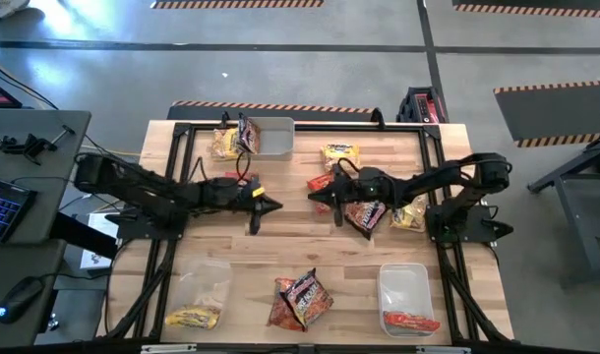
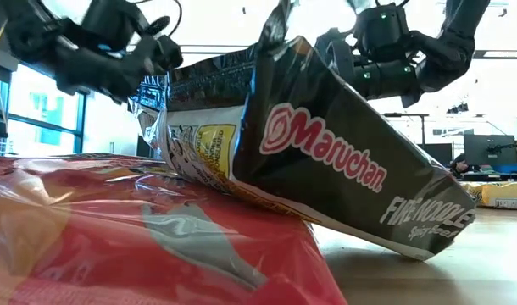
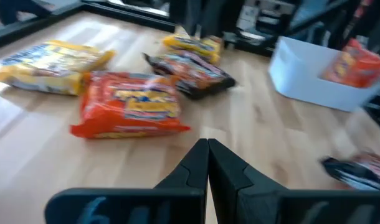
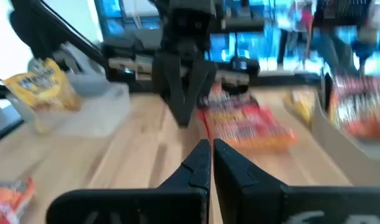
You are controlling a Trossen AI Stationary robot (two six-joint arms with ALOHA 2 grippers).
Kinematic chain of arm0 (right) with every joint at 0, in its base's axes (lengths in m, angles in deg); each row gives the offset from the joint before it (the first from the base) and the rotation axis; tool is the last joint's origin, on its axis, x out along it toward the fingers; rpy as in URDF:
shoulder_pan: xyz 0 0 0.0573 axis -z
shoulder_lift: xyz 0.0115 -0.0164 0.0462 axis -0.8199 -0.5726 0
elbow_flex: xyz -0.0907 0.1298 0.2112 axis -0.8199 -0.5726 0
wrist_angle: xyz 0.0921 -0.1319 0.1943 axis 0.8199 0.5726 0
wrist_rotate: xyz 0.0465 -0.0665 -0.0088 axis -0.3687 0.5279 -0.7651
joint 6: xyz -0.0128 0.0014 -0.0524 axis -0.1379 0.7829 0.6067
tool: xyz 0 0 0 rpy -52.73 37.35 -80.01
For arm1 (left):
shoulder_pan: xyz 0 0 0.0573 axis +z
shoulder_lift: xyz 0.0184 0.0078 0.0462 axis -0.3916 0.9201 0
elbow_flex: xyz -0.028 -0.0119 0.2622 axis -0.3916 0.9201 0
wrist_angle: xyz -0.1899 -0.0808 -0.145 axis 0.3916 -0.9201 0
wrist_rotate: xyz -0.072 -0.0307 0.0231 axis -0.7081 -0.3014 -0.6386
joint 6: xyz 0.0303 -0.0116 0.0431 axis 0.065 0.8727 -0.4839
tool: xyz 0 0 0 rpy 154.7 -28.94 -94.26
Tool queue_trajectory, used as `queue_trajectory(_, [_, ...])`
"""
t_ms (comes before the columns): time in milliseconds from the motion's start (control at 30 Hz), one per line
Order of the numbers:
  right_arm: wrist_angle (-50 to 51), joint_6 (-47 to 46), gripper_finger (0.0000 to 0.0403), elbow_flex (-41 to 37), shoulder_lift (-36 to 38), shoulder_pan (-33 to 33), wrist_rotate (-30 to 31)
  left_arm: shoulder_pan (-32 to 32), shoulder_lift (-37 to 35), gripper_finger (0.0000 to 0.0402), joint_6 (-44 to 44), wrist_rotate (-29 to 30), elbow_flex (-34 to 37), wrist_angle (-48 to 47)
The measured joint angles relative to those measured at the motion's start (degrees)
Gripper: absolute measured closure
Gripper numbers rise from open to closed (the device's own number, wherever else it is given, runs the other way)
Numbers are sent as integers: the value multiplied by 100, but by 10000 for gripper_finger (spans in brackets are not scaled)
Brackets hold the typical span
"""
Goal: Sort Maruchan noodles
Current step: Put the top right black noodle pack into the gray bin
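Maruchan noodles lie scattered over the wooden table [image 1: 280, 251]. Centre-right cluster: a red-orange packet [image 1: 321, 184] beside a dark packet [image 1: 365, 215], a yellow packet [image 1: 340, 155] farther back, another yellow one [image 1: 411, 214] to the right of the dark one.

Near edge, middle: a dark packet [image 1: 304, 290] lies tilted on a red-orange packet [image 1: 286, 307]; the low view shows this pair close up, dark one [image 2: 326, 161] propped on the red one [image 2: 114, 229].

Far bin [image 1: 273, 138], left of centre: a dark packet [image 1: 247, 133] sticks up at its left wall, a yellow packet [image 1: 224, 144] just beside it outside.

Near-left clear bin [image 1: 204, 287] holds a yellow packet [image 1: 192, 317]. Near-right clear bin [image 1: 404, 290] holds a red-orange packet [image 1: 411, 321].

Left gripper [image 1: 272, 206] sits mid-table, pointing right, jaws clenched on nothing; fingers [image 3: 196, 165] meet flush.

Right gripper [image 1: 336, 209] sits by the centre-right cluster, pointing left toward the other, jaws likewise clenched and empty; fingers [image 4: 199, 163] pressed together.
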Motion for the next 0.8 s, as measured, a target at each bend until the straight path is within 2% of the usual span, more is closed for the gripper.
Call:
queue_trajectory(133, [1512,-301,403,9,545,286,7,311,639,401,-179,-28,0,833])
queue_trajectory(300, [4601,-359,393,275,1663,532,685,648,1287,401,-175,-41,-199,1541])
queue_trajectory(400, [6572,-630,372,514,2175,700,928,776,1603,401,-173,-208,-479,1574])
queue_trajectory(500, [7999,-1126,333,629,2423,952,764,818,1921,401,-194,-511,-795,1584])
queue_trajectory(600, [8725,-1391,285,580,2418,1218,598,834,2220,401,-326,-760,-1097,1575])
queue_trajectory(700, [8841,-1323,240,489,2403,1437,478,834,2450,401,-370,-820,-1331,1544])
queue_trajectory(800, [8824,-1129,215,483,2405,1593,204,834,2582,401,-257,-901,-1440,1513])
